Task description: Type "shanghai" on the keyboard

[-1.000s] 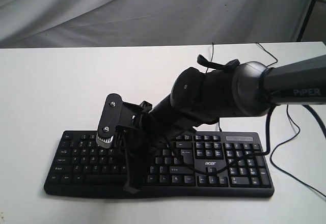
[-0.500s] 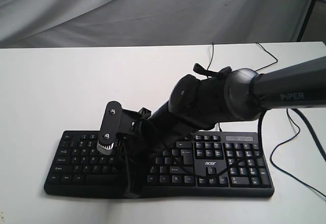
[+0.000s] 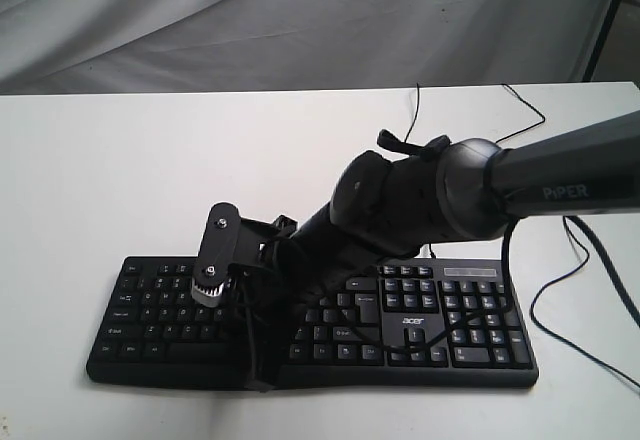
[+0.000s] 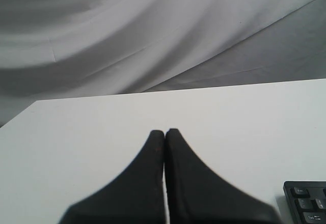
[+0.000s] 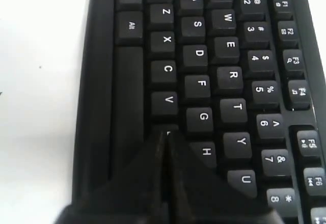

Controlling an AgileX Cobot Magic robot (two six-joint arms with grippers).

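Observation:
The black keyboard (image 3: 160, 305) lies across the front of the white table. My right arm (image 3: 420, 205) reaches over it from the right, and the right gripper (image 3: 243, 312) points down at the left-middle letter keys. In the right wrist view the right gripper (image 5: 164, 133) is shut and empty. Its tips are over the key next to V (image 5: 168, 101), just below G (image 5: 204, 117) and H (image 5: 206, 151); whether they touch it is unclear. My left gripper (image 4: 164, 131) is shut and empty above bare table, with a keyboard corner (image 4: 305, 203) beside it.
The keyboard's thin black cable (image 3: 560, 280) runs off the back edge onto the table. More black cables (image 3: 520, 100) lie at the back right. A grey cloth backdrop (image 3: 300, 20) hangs behind the table. A loose cable from the arm dangles over the keyboard's front edge (image 3: 258, 375).
The right arm's wrist and gripper have dropped lower toward the keys. The keyboard has not moved.

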